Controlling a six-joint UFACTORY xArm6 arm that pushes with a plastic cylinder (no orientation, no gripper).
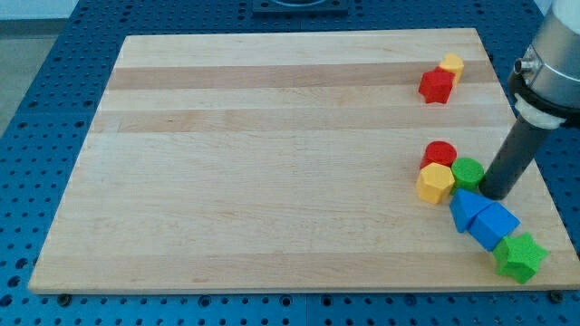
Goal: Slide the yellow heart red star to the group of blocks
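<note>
1. Wooden board (pixel 272 154) fills most of the view, lying on a blue perforated surface (pixel 36 109).
2. Near the view's top right, the red star (pixel 436 86) and the yellow heart (pixel 451 65) sit touching each other, the heart just above and to the right of the star.
3. Well below them, at the view's right, lies the group: a red cylinder (pixel 440 153), a yellow block (pixel 435 183) that looks hexagonal, and a green cylinder (pixel 468 171), all packed together.
4. Two blue blocks, one (pixel 465 208) and another (pixel 493 224), trail toward the bottom right, ending at a green star (pixel 520 257); their exact shapes are hard to make out.
5. My tip (pixel 497 193) rests on the board just right of the green cylinder, seemingly touching it, and just above the blue blocks.
6. No hand exists to spread or pinch; the rod ends plain and holds nothing.
</note>
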